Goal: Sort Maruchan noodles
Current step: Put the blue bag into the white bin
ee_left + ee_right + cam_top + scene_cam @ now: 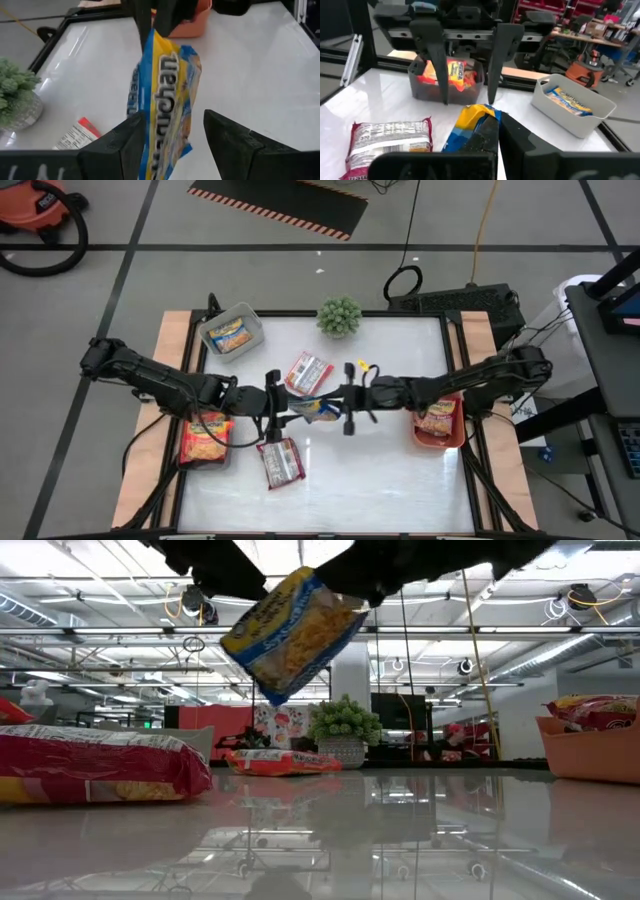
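— Which step is this?
— A handover above mid-worktop, I'd say. The left end effector (272,397) stands released, its fingers (120,142) either side of the yellow-and-blue packet (167,95) without pinching it. The right end effector (340,400) is clenched on that packet's top edge, holding it clear of the worktop (400,470).
— And next?
— Probably the left clamps before the right lets go, then carries it to the grey bin (231,332) at the far-left corner, where a matching packet lies.
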Tool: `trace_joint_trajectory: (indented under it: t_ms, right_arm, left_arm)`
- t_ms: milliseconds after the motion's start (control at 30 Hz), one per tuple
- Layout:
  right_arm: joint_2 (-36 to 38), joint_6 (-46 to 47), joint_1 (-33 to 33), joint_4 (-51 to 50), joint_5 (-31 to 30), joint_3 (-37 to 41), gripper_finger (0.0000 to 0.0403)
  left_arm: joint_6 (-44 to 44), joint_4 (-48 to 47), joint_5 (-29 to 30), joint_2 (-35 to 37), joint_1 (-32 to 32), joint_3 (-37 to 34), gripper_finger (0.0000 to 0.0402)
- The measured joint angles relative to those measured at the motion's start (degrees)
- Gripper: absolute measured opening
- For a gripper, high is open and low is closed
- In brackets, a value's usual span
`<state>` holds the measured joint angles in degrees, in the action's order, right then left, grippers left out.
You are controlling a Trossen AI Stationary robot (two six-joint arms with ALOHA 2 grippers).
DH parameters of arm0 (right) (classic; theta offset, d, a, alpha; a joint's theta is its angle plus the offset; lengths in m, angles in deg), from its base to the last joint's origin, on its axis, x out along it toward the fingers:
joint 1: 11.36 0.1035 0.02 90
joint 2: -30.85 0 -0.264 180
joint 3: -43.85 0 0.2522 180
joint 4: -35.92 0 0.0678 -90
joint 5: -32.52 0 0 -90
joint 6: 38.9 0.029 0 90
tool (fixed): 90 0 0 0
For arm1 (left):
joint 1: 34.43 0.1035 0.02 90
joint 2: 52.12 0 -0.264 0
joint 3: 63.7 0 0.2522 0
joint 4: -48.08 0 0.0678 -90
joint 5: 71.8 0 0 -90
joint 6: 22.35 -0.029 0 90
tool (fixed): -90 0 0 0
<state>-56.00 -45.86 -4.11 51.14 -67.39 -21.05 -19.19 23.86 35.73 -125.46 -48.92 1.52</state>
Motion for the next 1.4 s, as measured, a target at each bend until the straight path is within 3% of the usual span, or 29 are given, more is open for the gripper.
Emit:
trace_joint_trajectory:
  t_ms: [267,633,733,833,1100,1267,1400]
  right_arm:
    - [-5.6,-0.4,0.0,-2.2,2.9,-6.3,0.0]
    - [-6.5,-0.4,0.0,-2.7,4.3,-6.7,0.0]
    - [-6.5,-0.7,0.0,-2.7,5.0,-6.7,0.0]
    - [-6.5,-1.3,0.0,-2.7,7.2,-6.7,0.0]
    - [-6.5,-1.5,0.0,-2.7,7.3,-6.7,0.0]
    - [-6.5,-1.5,0.0,-2.3,7.2,-6.7,0.0]
    - [-6.5,-1.5,0.0,-2.7,7.2,-6.7,0.0]
  left_arm:
    - [-0.3,-1.8,-0.1,-0.6,0.3,0.0,0.0206]
    - [-0.9,-4.7,-1.4,-0.6,1.1,-0.5,0.0206]
    - [-0.5,-4.8,-4.3,-0.6,2.3,-1.2,0.0206]
    - [-0.2,-4.7,-7.0,-0.6,2.9,-1.3,0.022]
    - [-3.1,-1.1,-7.3,-3.5,2.6,-1.3,0.0292]
    - [-6.8,0.4,-12.3,-7.5,2.5,-1.3,0.0296]
    - [-7.8,0.7,-12.6,-8.6,2.5,-1.4,0.0285]
